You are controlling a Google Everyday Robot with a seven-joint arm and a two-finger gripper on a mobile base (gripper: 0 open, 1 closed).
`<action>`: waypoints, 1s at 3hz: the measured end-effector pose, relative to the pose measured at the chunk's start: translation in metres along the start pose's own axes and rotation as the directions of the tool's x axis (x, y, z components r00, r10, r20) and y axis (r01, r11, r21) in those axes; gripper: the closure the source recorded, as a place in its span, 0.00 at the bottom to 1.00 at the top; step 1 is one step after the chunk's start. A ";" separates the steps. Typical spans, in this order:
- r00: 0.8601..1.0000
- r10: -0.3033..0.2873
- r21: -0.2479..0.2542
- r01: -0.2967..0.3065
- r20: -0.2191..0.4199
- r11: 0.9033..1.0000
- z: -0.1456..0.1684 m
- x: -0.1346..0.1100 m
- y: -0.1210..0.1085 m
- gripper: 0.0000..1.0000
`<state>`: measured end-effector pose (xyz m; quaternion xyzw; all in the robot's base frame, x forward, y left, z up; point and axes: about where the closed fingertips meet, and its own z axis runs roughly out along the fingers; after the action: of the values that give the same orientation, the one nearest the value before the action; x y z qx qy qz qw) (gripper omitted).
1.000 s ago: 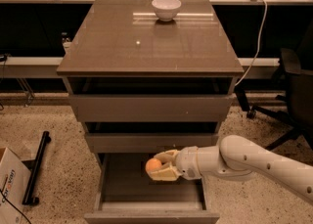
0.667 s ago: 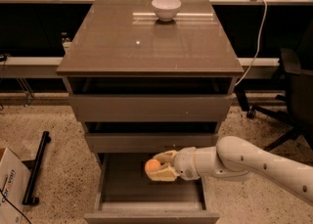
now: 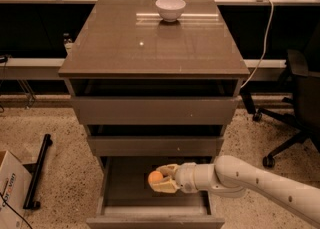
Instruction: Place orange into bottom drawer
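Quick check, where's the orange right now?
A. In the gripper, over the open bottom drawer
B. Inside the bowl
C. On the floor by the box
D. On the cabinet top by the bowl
A: the gripper is closed around the orange and reaches in over the pulled-out bottom drawer; the bowl stands alone on the cabinet top.

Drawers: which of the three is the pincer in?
The bottom drawer, lowest and pulled out farthest; the pincer reaches into it, holding the orange. The two above stick out less.
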<state>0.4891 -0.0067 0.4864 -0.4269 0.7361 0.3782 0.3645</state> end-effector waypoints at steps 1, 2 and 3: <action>1.000 0.013 0.012 -0.013 0.011 1.000 0.016 0.023 -0.017 1.00; 0.997 0.062 0.020 -0.063 0.040 0.998 0.033 0.059 -0.052 1.00; 0.997 0.063 0.022 -0.064 0.042 0.998 0.033 0.059 -0.053 1.00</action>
<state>0.5223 -0.0169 0.4080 -0.3911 0.7460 0.3899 0.3722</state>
